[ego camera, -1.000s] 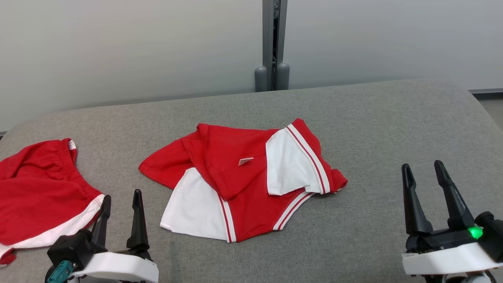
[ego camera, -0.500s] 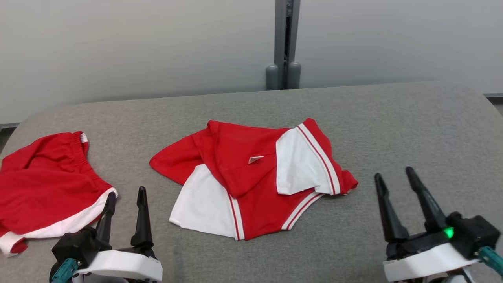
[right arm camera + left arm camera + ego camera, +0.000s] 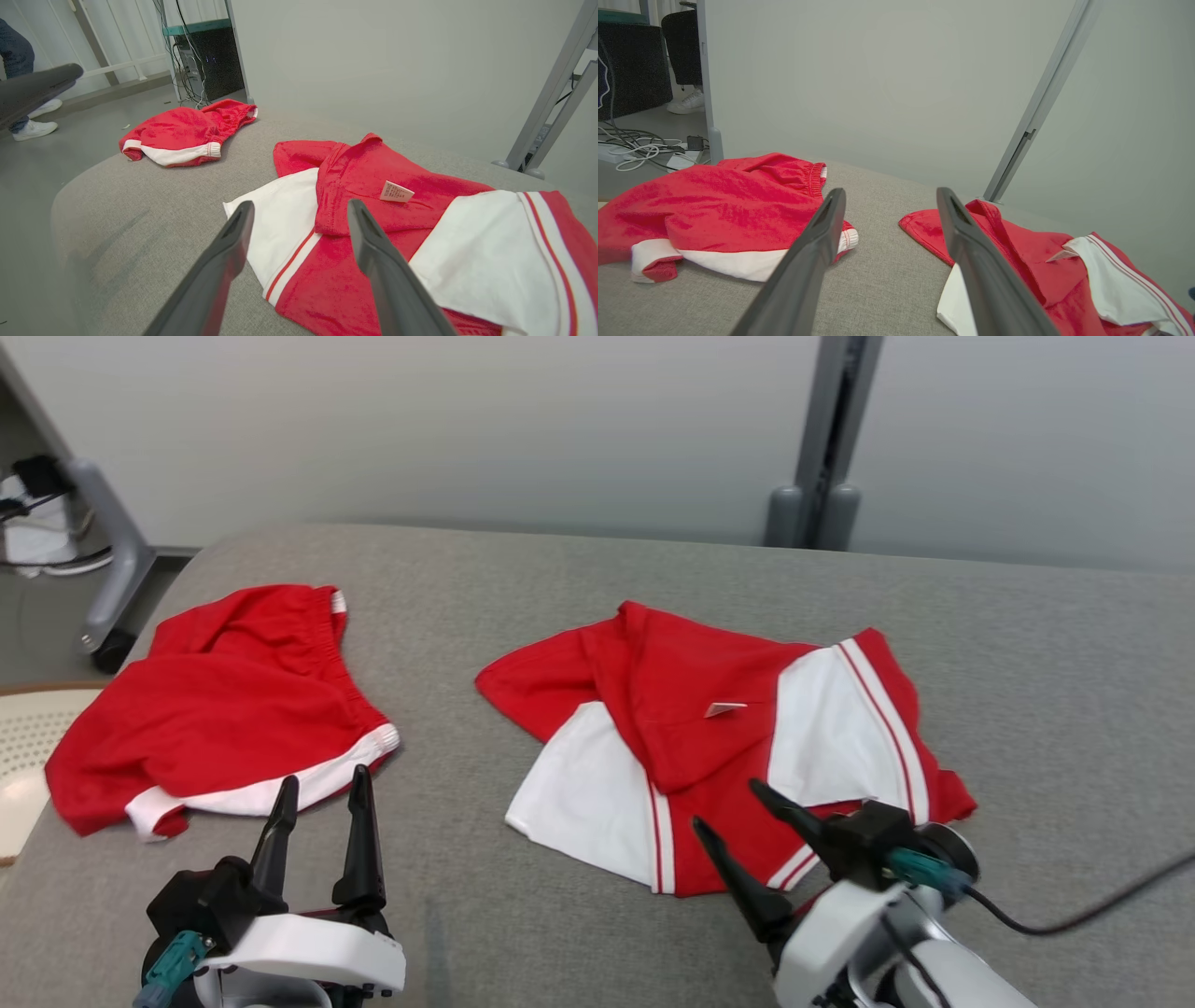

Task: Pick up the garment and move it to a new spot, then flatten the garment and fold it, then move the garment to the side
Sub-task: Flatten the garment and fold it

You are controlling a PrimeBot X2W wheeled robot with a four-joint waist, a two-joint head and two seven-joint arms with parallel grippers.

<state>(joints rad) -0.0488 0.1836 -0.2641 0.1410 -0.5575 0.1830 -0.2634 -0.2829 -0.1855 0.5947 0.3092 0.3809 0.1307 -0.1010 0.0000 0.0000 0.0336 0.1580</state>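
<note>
Nothing legible. A small pale tag (image 3: 396,192) lies on the red part of the garment (image 3: 364,163), right of centre in the right wrist view. It carries rows of fine print, too small to read. In the head view, near centre frame, the tag's print cannot be made out.

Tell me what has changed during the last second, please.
The right gripper swung in towards the near edge of the red and white top, jaws open, nothing taken. The head camera turned too. The left gripper, the top and the red shorts stayed in place.
</note>
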